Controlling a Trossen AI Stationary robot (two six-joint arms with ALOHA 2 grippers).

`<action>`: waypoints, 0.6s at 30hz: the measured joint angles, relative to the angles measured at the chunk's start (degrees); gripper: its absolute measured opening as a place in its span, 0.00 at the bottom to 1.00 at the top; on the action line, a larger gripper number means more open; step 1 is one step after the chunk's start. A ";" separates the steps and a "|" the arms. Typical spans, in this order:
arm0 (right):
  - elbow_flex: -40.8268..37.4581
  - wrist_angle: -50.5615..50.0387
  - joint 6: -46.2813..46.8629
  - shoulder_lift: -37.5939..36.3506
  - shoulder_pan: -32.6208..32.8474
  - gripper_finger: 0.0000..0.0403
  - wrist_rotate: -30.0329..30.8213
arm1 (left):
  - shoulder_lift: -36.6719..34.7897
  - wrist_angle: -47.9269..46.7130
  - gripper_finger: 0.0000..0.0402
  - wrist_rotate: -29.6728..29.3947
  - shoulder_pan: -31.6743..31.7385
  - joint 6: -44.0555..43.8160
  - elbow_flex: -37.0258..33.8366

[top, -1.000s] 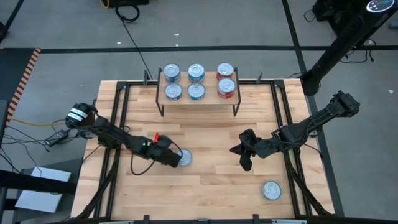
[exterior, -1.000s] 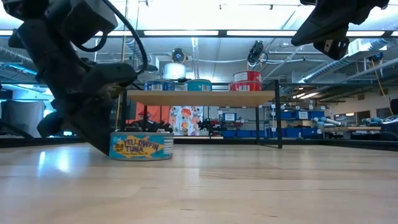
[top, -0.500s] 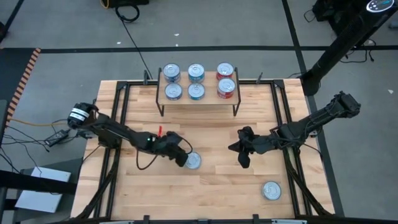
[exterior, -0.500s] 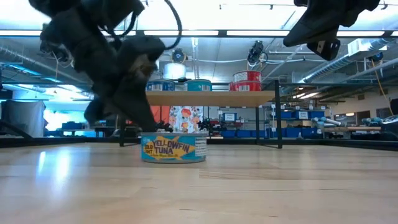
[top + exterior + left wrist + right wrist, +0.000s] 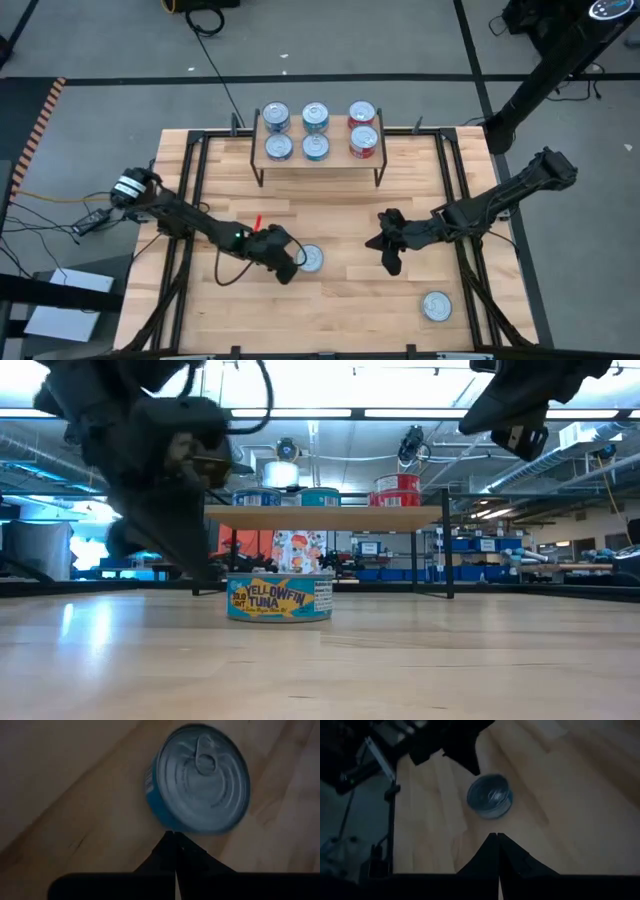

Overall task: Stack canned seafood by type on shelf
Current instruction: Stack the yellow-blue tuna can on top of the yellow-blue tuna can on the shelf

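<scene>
A teal "Yellowfin Tuna" can (image 5: 310,259) stands upright on the tabletop, left of the middle; the low view shows its side label (image 5: 280,598). My left gripper (image 5: 287,265) is shut just to the can's left. Its tip (image 5: 172,834) points down at the can's side wall, and the low view shows a narrow gap between them. My right gripper (image 5: 388,258) is shut and hangs above the table right of this can, touching nothing. A second can (image 5: 436,306) stands near the front right. The shelf (image 5: 318,158) at the far edge carries several cans.
On the shelf, dark blue cans (image 5: 276,118) are at the left, teal ones (image 5: 316,118) in the middle and red ones (image 5: 362,112) at the right. Black rails (image 5: 190,190) run along both sides of the table. Bare wood lies between the shelf and both arms.
My left gripper went toward the table's right edge with shut fingers and pushed the teal can that way. The can slid upright a short distance. The gripper then rolled, rose a little and came off the can, which has stayed put since.
</scene>
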 joint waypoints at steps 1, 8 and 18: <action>0.00 0.75 -0.70 0.84 0.00 0.01 -0.74 | 0.98 1.73 0.00 -0.03 0.06 0.03 0.00; 0.00 6.26 -1.62 7.46 0.00 0.05 -2.74 | 8.30 15.58 0.00 1.59 0.53 -1.46 0.03; 0.62 8.68 3.65 15.89 0.00 0.30 -2.65 | 15.66 21.76 0.00 1.32 1.02 -0.35 3.83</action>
